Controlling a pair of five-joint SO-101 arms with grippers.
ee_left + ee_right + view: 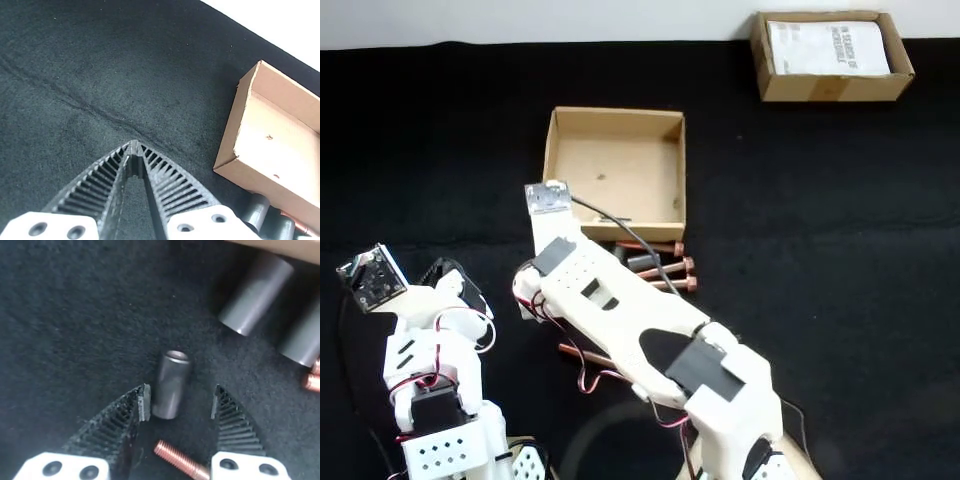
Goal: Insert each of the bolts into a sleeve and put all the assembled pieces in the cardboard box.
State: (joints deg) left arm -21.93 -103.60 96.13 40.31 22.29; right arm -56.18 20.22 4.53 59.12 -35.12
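Sleeves (171,385) x3, cardboard boxes (617,170) x2

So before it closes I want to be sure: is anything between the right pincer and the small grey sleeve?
Nothing visible does. The sleeve sits right between the fingers of the open right pincer. A copper bolt lies close by, nearer the wrist, not between pincer and sleeve.

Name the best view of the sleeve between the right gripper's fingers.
Right wrist view: the sleeve sits whole inside the open right gripper. High view: the arm hides it. Left wrist view faces the box.
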